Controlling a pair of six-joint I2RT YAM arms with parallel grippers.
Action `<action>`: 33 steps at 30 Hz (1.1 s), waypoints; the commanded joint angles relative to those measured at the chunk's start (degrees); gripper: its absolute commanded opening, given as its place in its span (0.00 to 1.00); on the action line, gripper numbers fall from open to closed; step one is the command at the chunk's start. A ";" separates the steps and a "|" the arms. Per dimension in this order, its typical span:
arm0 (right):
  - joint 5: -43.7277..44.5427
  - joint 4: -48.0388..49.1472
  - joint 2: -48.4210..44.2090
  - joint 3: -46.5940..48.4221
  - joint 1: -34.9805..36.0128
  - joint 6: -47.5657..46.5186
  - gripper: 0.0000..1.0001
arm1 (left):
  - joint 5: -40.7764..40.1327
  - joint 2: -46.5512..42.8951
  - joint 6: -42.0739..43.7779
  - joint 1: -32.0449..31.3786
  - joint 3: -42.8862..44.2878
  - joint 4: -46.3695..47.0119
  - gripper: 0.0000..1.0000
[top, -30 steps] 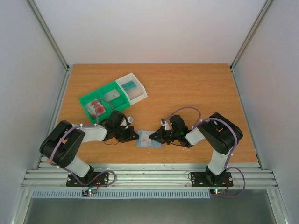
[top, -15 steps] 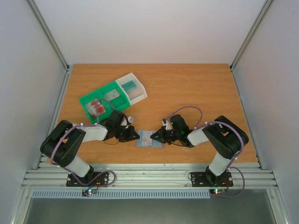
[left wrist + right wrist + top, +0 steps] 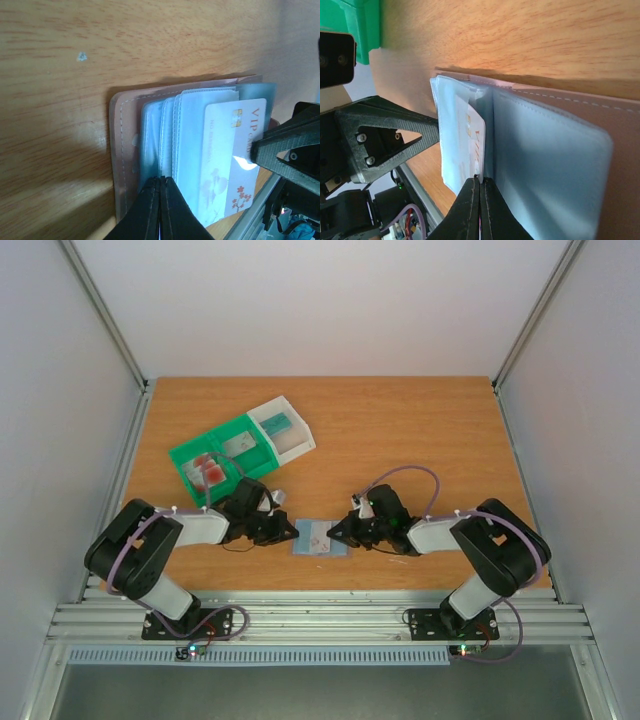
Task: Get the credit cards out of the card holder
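The card holder (image 3: pixel 320 538) lies open near the table's front edge, with a pinkish cover and pale blue sleeves (image 3: pixel 150 145). A pale credit card (image 3: pixel 232 155) printed "VIP" sticks partway out of a sleeve; it also shows in the right wrist view (image 3: pixel 470 135). My left gripper (image 3: pixel 291 531) is shut, its tips (image 3: pixel 161 181) pressing on the sleeves at the holder's left side. My right gripper (image 3: pixel 333 534) is shut on the card's edge (image 3: pixel 480 178), beside the holder's right panel (image 3: pixel 550 170). Each gripper shows in the other's wrist view, the right one (image 3: pixel 280 150) and the left one (image 3: pixel 385 140).
A green-and-white compartment tray (image 3: pixel 262 448) stands at the back left, holding red-blotched cards (image 3: pixel 210 470) and a teal card (image 3: pixel 279 423). The table's metal front rail (image 3: pixel 320 618) runs a little way in front of the holder's near edge.
My right arm's elbow has swung out to the right and lower, and its gripper has shifted slightly right at the holder. The left arm has hardly moved.
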 commanded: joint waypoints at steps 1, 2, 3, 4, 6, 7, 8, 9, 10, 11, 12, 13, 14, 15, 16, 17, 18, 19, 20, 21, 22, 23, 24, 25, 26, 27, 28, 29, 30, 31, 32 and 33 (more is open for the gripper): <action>4.03 -12.26 -4.54 0.53 -0.36 -4.20 0.01 | -5.15 0.16 -0.21 -0.34 -3.64 -4.49 0.03; 4.66 -14.30 -5.67 0.88 -0.38 -5.10 0.01 | -4.86 -0.04 -0.30 -0.28 -3.77 -4.49 0.03; 5.53 -16.02 -6.65 1.08 -0.35 -5.95 0.01 | -4.56 -0.31 -0.31 -0.32 -3.85 -4.49 0.03; 6.64 -17.76 -7.77 1.21 -0.43 -6.56 0.01 | -4.58 -0.57 -0.19 -0.33 -4.00 -4.49 0.03; 8.40 -20.49 -9.86 1.60 -0.49 -7.78 0.01 | -4.82 -0.84 0.01 -0.34 -4.11 -4.83 0.03; 9.06 -21.75 -10.90 1.86 -0.52 -8.24 0.01 | -4.73 -0.85 0.28 -0.32 -4.01 -5.32 0.03; 9.49 -23.00 -11.86 2.12 -0.59 -8.80 0.01 | -4.61 -0.94 0.45 -0.34 -3.72 -5.78 0.03; 9.98 -24.24 -12.91 2.46 -0.62 -9.63 0.01 | -4.64 -1.07 0.62 -0.34 -3.46 -6.53 0.03; 10.60 -26.65 -13.97 2.99 -0.69 -10.44 0.01 | -4.64 -1.23 0.71 -0.31 -3.03 -7.18 0.03; 11.40 -28.95 -15.08 3.61 -0.82 -11.47 0.01 | -4.57 -1.63 0.78 -0.32 -2.62 -7.49 0.03; 12.21 -31.27 -16.26 4.30 -0.87 -12.46 0.01 | -4.81 -2.11 0.82 -0.29 -2.24 -8.08 0.03; 13.14 -33.47 -17.44 5.01 -0.88 -13.64 0.01 | -5.08 -2.52 0.89 -0.34 -1.80 -8.79 0.03; 14.05 -35.69 -18.48 5.67 -0.94 -14.58 0.01 | -5.42 -2.81 1.16 -0.27 -1.23 -9.76 0.03; 14.91 -37.57 -19.67 6.27 -0.91 -15.51 0.01 | -5.71 -3.18 1.33 -0.32 -0.84 -10.47 0.03; 15.21 -39.41 -20.58 6.78 -0.93 -16.41 0.01 | -6.04 -3.44 1.37 -0.31 -0.60 -11.01 0.03; 15.28 -40.94 -21.53 7.31 -0.94 -17.08 0.01 | -6.19 -3.69 1.36 -0.34 -0.38 -11.58 0.04; 15.06 -42.28 -22.31 7.82 -0.89 -17.71 0.01 | -6.26 -4.15 1.24 -0.34 -0.14 -12.12 0.05; 14.36 -43.28 -23.08 8.30 -0.91 -18.27 0.01 | -6.43 -4.73 1.11 -0.32 0.21 -13.05 0.06; 13.81 -43.98 -23.94 8.67 -0.96 -18.91 0.01 | -6.76 -5.72 1.02 -0.34 0.52 -14.11 0.08; 13.54 -45.16 -24.96 9.12 -0.97 -19.67 0.01 | -7.16 -6.92 1.01 -0.34 0.80 -15.22 0.11; 13.72 -46.41 -26.14 9.72 -1.03 -20.36 0.01 | -7.89 -8.15 1.09 -0.34 1.29 -16.71 0.13; 14.01 -47.59 -27.27 10.64 -1.01 -21.40 0.01 | -8.68 -10.15 1.24 -0.34 1.85 -18.23 0.17; 14.19 -48.68 -28.47 11.30 -0.97 -22.43 0.01 | -9.42 -11.59 1.46 -0.32 2.52 -20.12 0.21; 14.08 -49.76 -29.46 12.19 -0.97 -23.59 0.01 | -10.03 -13.02 1.81 -0.34 3.26 -21.73 0.25; 13.92 -51.06 -30.21 13.11 -0.97 -24.87 0.01 | -10.36 -14.67 2.08 -0.34 3.95 -23.27 0.28; 13.19 -52.45 -30.85 14.27 -0.97 -26.07 0.01 | -10.60 -16.17 2.26 -0.34 4.69 -24.73 0.31; 12.19 -53.75 -30.92 15.64 -0.91 -27.67 0.01 | -10.61 -17.67 2.72 -0.34 5.43 -26.14 0.33; 10.71 -55.33 -30.88 16.84 -0.95 -29.80 0.01 | -10.31 -19.16 3.06 -0.34 6.41 -27.94 0.35; 9.36 -56.91 -30.77 18.09 -0.89 -30.65 0.01 | -9.82 -20.52 3.59 -0.34 7.53 -29.27 0.37; 7.92 -58.35 -30.69 19.22 -0.88 -33.51 0.01 | -8.99 -21.85 4.09 -0.34 8.66 -30.40 0.39; 6.26 -59.64 -30.90 20.14 -0.92 -34.97 0.01 | -7.70 -23.04 5.17 -0.34 10.00 -31.50 0.40; 4.68 -60.66 -31.12 20.87 -0.88 -36.12 0.01 | -6.07 -24.13 6.20 -0.34 11.57 -32.44 0.42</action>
